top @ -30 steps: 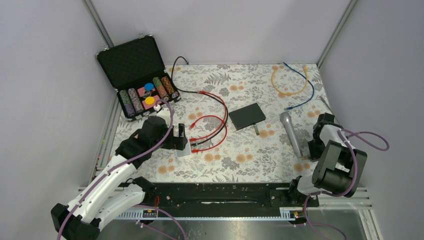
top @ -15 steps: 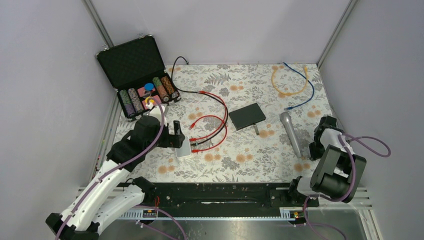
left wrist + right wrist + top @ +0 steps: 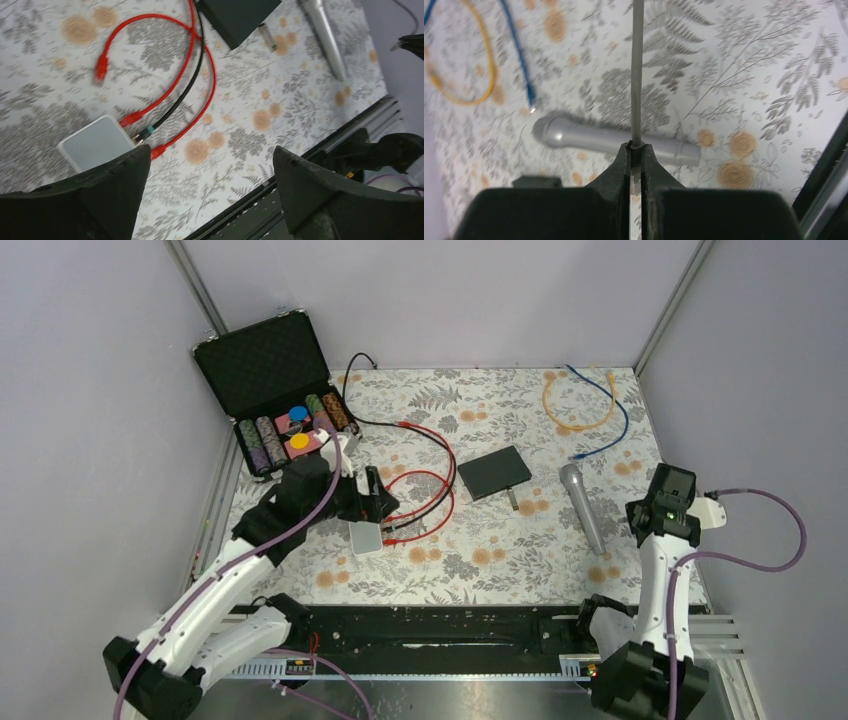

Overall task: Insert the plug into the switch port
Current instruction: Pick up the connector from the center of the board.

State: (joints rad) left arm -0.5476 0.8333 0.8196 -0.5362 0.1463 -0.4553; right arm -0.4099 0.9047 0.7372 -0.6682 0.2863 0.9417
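The white switch (image 3: 366,537) lies on the floral cloth, with red cables (image 3: 420,502) and a black cable running to its right side. In the left wrist view the switch (image 3: 97,147) shows by the left finger, red plugs (image 3: 131,119) at its edge. My left gripper (image 3: 375,495) hovers just beyond it, open (image 3: 211,151) and empty. My right gripper (image 3: 665,495) is raised at the right side. It is shut (image 3: 636,150) on the plug (image 3: 636,154) of a thin grey cable (image 3: 637,70) that runs straight away from the fingertips.
A silver microphone (image 3: 585,508) lies under the right gripper's line of sight (image 3: 589,136). A black pad (image 3: 493,471) sits mid-table. An open poker-chip case (image 3: 275,390) stands far left. Yellow and blue cables (image 3: 578,405) lie far right. A black rail (image 3: 440,630) borders the near edge.
The right gripper shut on the grey cable's plug and the arm rose. The left gripper shifted from above the switch toward its far right side, jaws slightly narrower.
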